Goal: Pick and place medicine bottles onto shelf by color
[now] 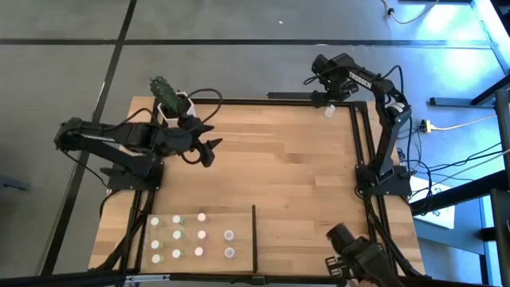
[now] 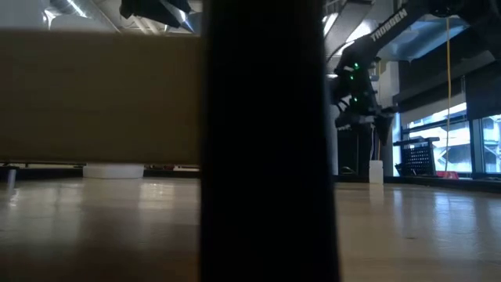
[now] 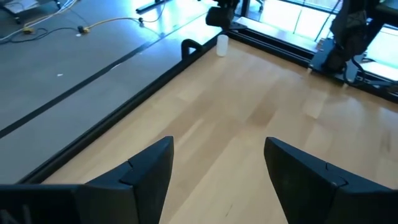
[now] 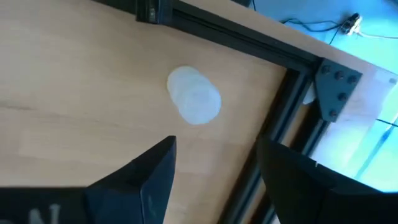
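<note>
My right gripper (image 4: 214, 171) has its fingers spread apart, holding nothing, hovering above a lone white medicine bottle (image 4: 194, 95) at the table's far right corner, arm stretched forward. My left gripper (image 1: 209, 149) is also spread and empty, arm reaching past the cactus pot (image 1: 169, 100). The other bottles (image 1: 201, 235) stand in rows on the shelf (image 1: 239, 219), near the table's front edge.

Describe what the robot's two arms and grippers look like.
Both arms are dark, near-black jointed links on black bases. The left gripper and right gripper each end in two flat, angular black fingers. Black cables loop along the links. In the low view one arm bears pale "TROSSEN" lettering and small green lights.
</note>
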Robot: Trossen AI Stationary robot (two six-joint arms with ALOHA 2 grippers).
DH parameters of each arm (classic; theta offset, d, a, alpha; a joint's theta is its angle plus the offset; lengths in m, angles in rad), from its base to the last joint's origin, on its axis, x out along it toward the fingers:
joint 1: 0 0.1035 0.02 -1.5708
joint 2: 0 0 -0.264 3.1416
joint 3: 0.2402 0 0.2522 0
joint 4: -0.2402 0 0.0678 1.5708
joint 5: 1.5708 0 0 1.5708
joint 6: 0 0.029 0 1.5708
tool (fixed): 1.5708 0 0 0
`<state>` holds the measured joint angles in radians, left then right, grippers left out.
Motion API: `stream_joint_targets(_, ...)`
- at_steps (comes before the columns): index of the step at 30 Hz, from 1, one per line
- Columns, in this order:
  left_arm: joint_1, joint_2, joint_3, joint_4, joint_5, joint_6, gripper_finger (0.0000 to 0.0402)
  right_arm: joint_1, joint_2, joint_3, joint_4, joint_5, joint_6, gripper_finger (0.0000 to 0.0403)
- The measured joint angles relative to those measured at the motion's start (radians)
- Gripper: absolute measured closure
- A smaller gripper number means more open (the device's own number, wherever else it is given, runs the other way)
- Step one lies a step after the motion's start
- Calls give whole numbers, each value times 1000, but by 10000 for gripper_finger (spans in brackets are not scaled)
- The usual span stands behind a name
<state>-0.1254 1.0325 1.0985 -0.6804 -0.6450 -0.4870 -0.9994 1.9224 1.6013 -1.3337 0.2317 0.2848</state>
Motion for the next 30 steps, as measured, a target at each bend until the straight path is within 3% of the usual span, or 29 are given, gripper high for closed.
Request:
stream_joint_targets(6,38,0,0,0,0,0,158,-51,0,-60,96,-106,-29,177)
stream_joint_targets(20,90,0,0,0,0,1,158,-82,1,-114,176,-132,-28,177)
stream_joint_targets(30,91,0,0,0,0,2,158,-97,1,-230,268,-150,-59,177)
